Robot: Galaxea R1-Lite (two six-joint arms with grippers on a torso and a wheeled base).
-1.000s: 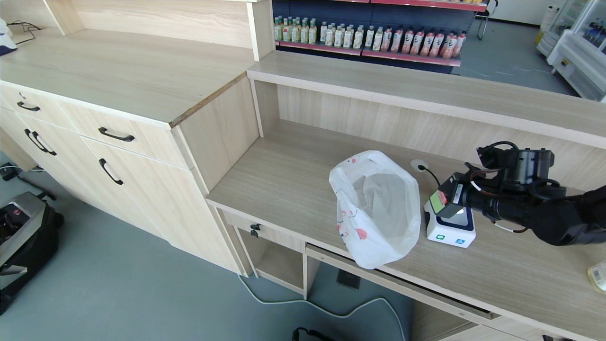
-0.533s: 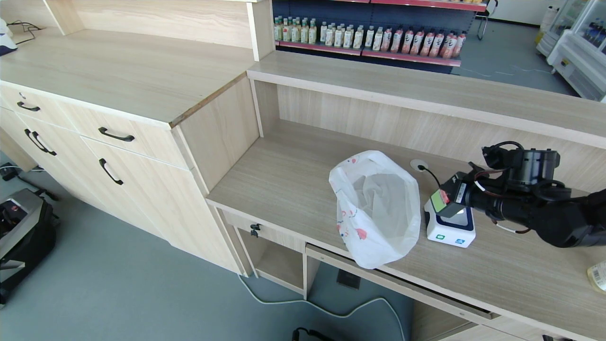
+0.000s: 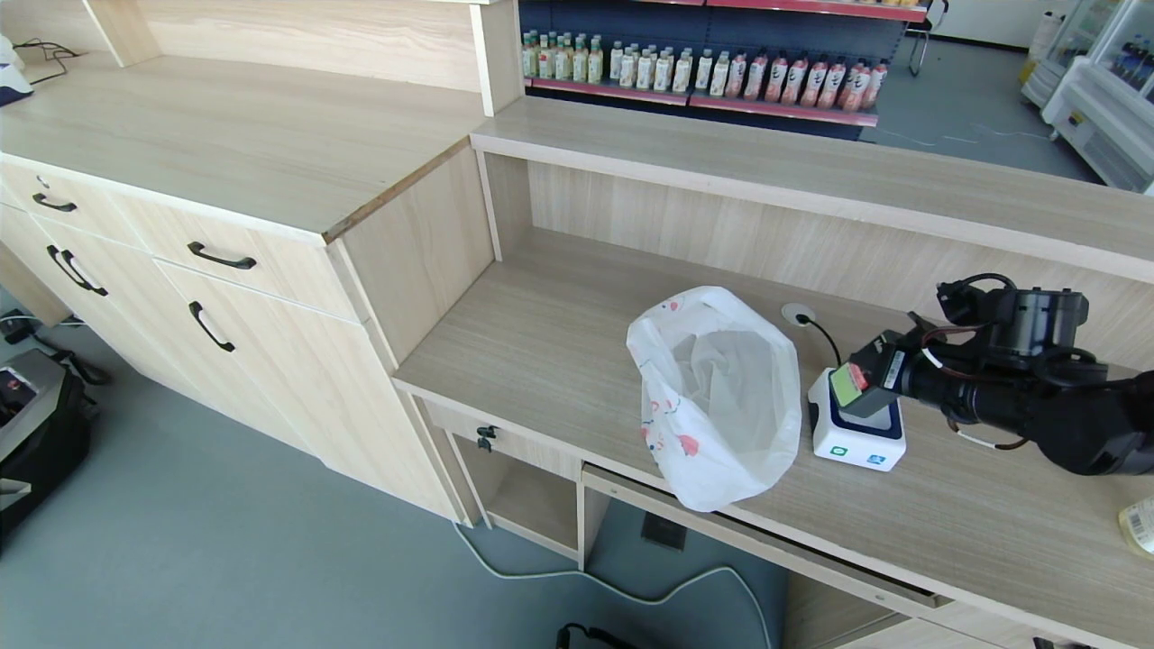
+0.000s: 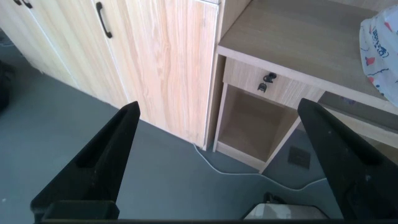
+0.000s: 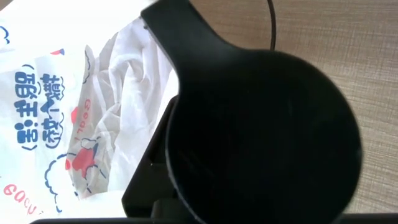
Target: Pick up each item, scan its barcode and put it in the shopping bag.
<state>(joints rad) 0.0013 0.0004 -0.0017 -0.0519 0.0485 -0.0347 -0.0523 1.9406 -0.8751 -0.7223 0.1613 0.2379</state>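
This is a shop. A shelf point(image 3: 694, 72) of drinks stands far at the back, and a long wooden desk point(image 3: 559, 361) is in front of me.

My right tool point(image 3: 856, 383) is pinched tight on a small box point(image 3: 845, 386) with a green face and a red edge. It holds the box just above the white scanner point(image 3: 856, 437), which sits on the desk at 6 o'clock from the box. I can't tell if the box touches the scanner.

The white bag point(image 3: 717, 397) stands right beside the scanner, at 9 o'clock from the box. Its mouth is wide open and faces up. Inside I see only its own white folds, so I think nothing is in it yet.

My right arm lies flat along the line from 3 o'clock to 9 o'clock and points at the bag. So I think the next move is a short pull back toward 3 o'clock, then a push toward 9 o'clock, over the bag's rim, and then letting go. The thin rim could fold in if the box bumps it.

A bottle point(image 3: 1138, 525) lies on the desk far off at 4 o'clock. I think its turn comes later.

My left tool point(image 4: 219, 109) is spread wide and holds nothing. It hangs over the floor point(image 4: 124, 155), at 9 o'clock from the desk. My right tool is much nearer the bag.
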